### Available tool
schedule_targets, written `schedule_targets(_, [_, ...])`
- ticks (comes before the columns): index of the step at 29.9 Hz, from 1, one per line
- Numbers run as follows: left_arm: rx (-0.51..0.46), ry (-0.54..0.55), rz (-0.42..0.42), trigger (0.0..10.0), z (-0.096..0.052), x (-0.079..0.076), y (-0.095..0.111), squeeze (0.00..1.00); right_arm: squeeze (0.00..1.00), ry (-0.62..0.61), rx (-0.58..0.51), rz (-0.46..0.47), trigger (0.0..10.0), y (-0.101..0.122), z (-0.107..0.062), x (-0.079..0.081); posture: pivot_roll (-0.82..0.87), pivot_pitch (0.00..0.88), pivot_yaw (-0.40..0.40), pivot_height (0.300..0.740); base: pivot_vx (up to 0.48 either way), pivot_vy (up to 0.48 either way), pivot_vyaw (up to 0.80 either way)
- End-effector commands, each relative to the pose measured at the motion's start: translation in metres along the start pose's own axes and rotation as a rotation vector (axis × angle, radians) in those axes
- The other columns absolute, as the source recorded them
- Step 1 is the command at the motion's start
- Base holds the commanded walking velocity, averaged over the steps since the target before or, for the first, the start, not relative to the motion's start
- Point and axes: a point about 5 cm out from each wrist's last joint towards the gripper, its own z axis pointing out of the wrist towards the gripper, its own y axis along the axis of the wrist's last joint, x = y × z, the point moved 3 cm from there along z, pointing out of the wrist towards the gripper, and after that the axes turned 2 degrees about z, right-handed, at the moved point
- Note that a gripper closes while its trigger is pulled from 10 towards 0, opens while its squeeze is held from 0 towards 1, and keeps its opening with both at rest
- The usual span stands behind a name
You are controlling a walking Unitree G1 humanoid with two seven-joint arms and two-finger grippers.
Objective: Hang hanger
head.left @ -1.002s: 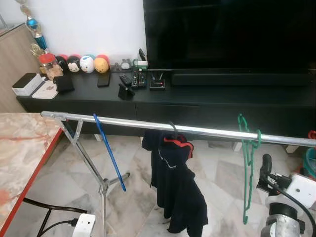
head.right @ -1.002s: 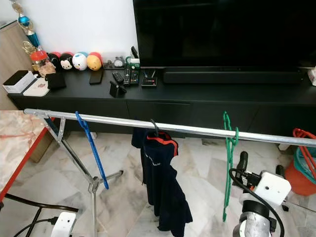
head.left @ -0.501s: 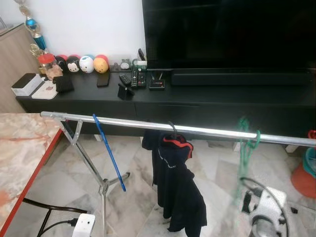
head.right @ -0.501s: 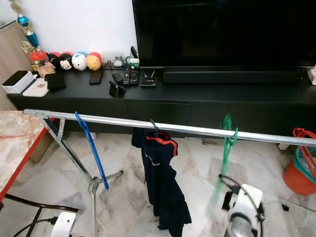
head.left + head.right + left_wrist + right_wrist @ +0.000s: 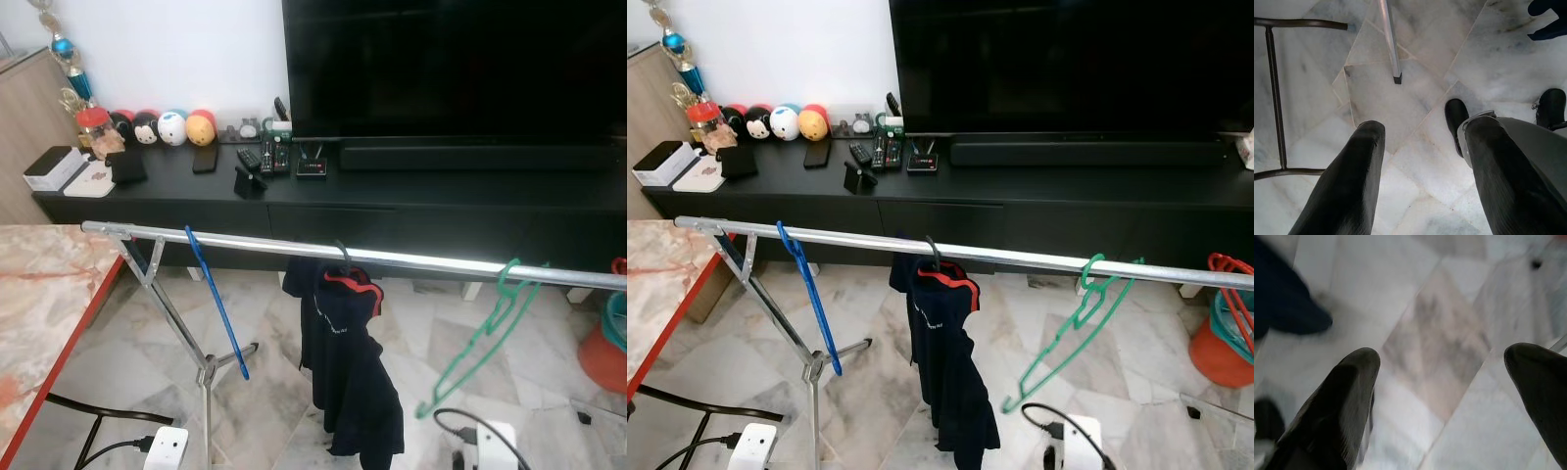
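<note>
You are looking down past the right gripper at bare marble floor; its jaws are standing wide apart and gripping nothing, with a fold of the dark garment off to one side of them. The left gripper is likewise hanging idle over the floor, jaws spread and empty, with the foot of the rack's leg lying ahead of them.

Above and forward of the right jaws, the green hanger is hooking over the silver rail, free of either gripper. Its long axis is slanting down from the hook toward the garment side, so it is hanging tilted, not plumb. The right arm is the nearer one; its white wrist housing is sitting low, just below the hanger's lowest corner.

Judging from this, the hanging itself looks done. Farther along the rail, away from the right jaws, a blue hanger is hanging too.
</note>
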Motion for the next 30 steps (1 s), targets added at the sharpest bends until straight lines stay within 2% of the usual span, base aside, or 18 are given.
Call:
schedule_targets(1, [0.015,0.005,0.017,10.0,-0.001,0.003,-0.005,0.00,0.00,0.020,0.039,-0.016,10.0,-0.011,-0.002,0.006,-0.02,0.000,0.058,0.740,0.000,0.000,0.00])
schedule_targets(2, [0.015,0.003,0.028,10.0,-0.001,0.003,-0.005,0.00,0.00,0.016,0.056,0.046,10.0,-0.015,-0.003,0.009,-0.02,0.000,0.053,0.740,0.000,0.000,0.00])
schedule_targets(4, [0.016,0.001,0.029,10.0,-0.001,0.002,-0.006,0.00,0.00,0.013,0.062,0.106,10.0,-0.016,-0.003,0.013,-0.02,0.000,0.052,0.740,0.000,0.000,0.00])
schedule_targets(6, [0.018,-0.002,0.029,10.0,-0.001,0.000,-0.007,0.00,0.00,0.073,0.048,0.117,10.0,-0.012,-0.004,0.028,-0.03,0.000,0.051,0.740,0.000,0.000,0.00])
schedule_targets(9, [0.020,-0.004,0.029,10.0,-0.001,-0.001,-0.008,0.00,0.00,0.111,0.034,0.122,10.0,-0.008,-0.005,0.035,-0.03,0.000,0.050,0.740,0.000,0.000,0.00])
schedule_targets(14, [0.022,-0.002,0.025,10.0,-0.001,-0.001,-0.009,0.00,0.00,0.118,0.022,0.139,10.0,-0.005,-0.005,0.036,-0.03,0.000,0.052,0.740,0.000,0.000,0.00])
schedule_targets(20, [0.026,-0.006,0.030,10.0,-0.001,-0.001,-0.011,0.00,0.00,0.107,0.033,0.159,10.0,-0.009,-0.004,0.028,-0.04,0.000,0.054,0.740,0.000,0.000,-0.63])
schedule_targets(27, [0.029,-0.003,0.030,10.0,-0.002,0.000,-0.012,0.00,0.00,0.120,0.022,0.179,10.0,-0.005,-0.005,0.040,-0.03,0.000,0.056,0.740,0.000,0.000,-0.67])
schedule_targets(30, [0.028,-0.002,0.032,10.0,-0.002,0.001,-0.012,0.00,0.00,0.136,0.001,0.182,10.0,0.000,-0.005,0.042,-0.03,0.000,0.060,0.740,0.000,0.000,0.00])
